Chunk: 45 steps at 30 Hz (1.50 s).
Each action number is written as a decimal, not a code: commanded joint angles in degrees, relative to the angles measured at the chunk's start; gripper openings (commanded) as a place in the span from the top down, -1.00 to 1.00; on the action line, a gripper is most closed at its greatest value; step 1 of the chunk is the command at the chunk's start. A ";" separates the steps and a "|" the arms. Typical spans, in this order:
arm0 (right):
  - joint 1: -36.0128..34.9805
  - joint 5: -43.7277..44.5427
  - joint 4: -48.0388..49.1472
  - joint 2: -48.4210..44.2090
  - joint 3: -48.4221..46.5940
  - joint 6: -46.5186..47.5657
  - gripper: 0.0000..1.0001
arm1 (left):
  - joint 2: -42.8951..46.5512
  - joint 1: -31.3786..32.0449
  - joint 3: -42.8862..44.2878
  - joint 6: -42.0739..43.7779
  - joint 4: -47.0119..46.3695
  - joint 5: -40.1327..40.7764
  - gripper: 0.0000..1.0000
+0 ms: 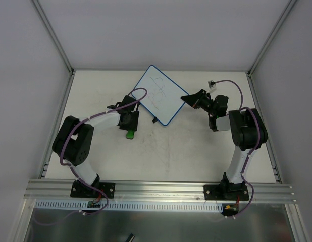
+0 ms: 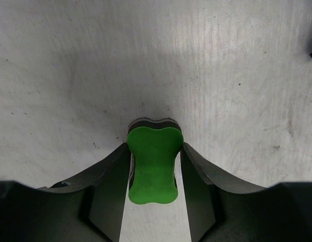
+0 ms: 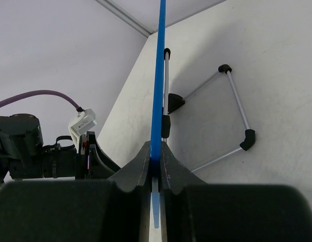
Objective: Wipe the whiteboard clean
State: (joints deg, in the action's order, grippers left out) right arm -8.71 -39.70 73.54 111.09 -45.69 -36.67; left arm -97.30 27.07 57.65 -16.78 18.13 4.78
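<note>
the whiteboard [image 1: 158, 95], a small white rectangle with a thin blue rim and rounded corners, is seen at the far middle of the table [image 1: 196, 151], turned diamond-wise. faint dark scribbles are carried on its face, and a small black foot [image 1: 154, 120] is seen at its near edge. its right-hand edge is clamped in the right gripper [image 3: 156, 160], where it is viewed edge-on.

Green eraser [image 2: 153, 166], black underside, between black left fingers [image 2: 108, 186]; white whiteboard [image 1: 158, 94], blue rim, faint dark scribbles, between black right fingers [image 3: 136, 171]; off-white speckled table [image 2: 221, 75].
</note>
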 commanded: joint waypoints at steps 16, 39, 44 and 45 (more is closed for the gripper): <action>-0.61 -1.96 7.15 0.27 -2.12 -0.07 1.00 | 2.02 0.62 -1.57 0.34 0.06 -0.03 0.10; -0.61 -2.13 7.23 0.62 -2.47 -0.51 1.00 | 3.87 0.70 -2.28 1.13 0.41 -0.64 0.13; -0.52 -2.13 7.23 0.71 -2.47 -0.51 1.00 | 2.64 0.62 -2.10 1.31 0.77 -0.73 0.09; -0.52 -2.05 7.23 0.62 -2.30 -0.60 1.00 | 2.55 0.62 -2.19 1.22 0.77 -0.73 0.08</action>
State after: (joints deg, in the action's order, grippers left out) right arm -8.71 -39.94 73.71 111.53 -46.09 -37.04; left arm -94.80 27.07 55.75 -16.47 18.02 4.69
